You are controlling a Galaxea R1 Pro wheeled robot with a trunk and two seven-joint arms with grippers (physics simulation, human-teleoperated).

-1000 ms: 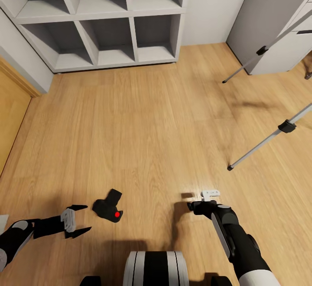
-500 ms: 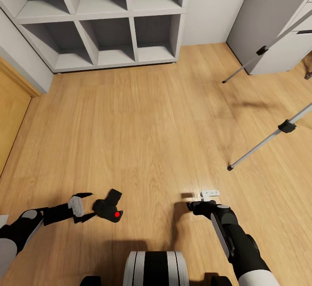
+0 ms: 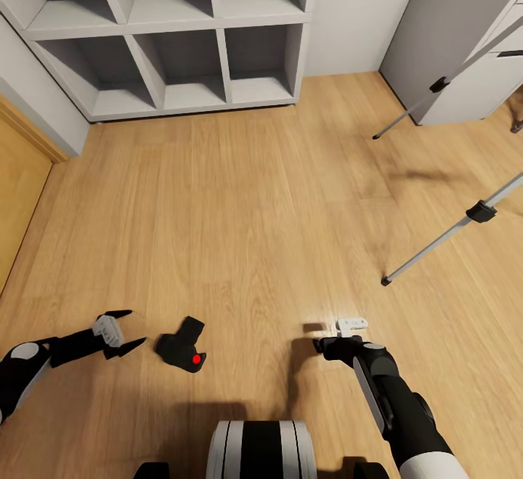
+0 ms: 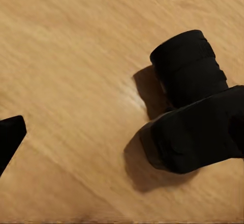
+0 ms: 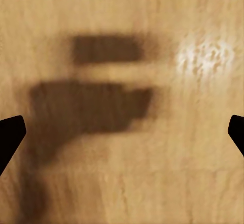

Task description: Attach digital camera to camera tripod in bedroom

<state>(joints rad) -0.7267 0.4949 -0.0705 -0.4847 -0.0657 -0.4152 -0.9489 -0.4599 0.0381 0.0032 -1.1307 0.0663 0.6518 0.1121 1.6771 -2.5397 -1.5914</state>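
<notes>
Digital camera [image 3: 181, 349] lies on wood floor [image 3: 240, 196], near my base, left of centre, lens barrel aimed far-right, red button up. My left claw [image 3: 125, 331] spread, empty, just left of camera, not touching; camera sits right of fingertips, off claw's line. Left arm nearer by far. My right claw [image 3: 351, 326] spread, pointing down at bare floor. Tripod [image 3: 465, 221] legs well apart, far right.

Black digital camera [image 3: 181, 350] with red button on light wood plank floor [image 3: 254, 196]; beyond the camera, grey cubby shelves [image 3: 174, 36]; silver tripod legs [image 3: 450, 232] with black joints.
</notes>
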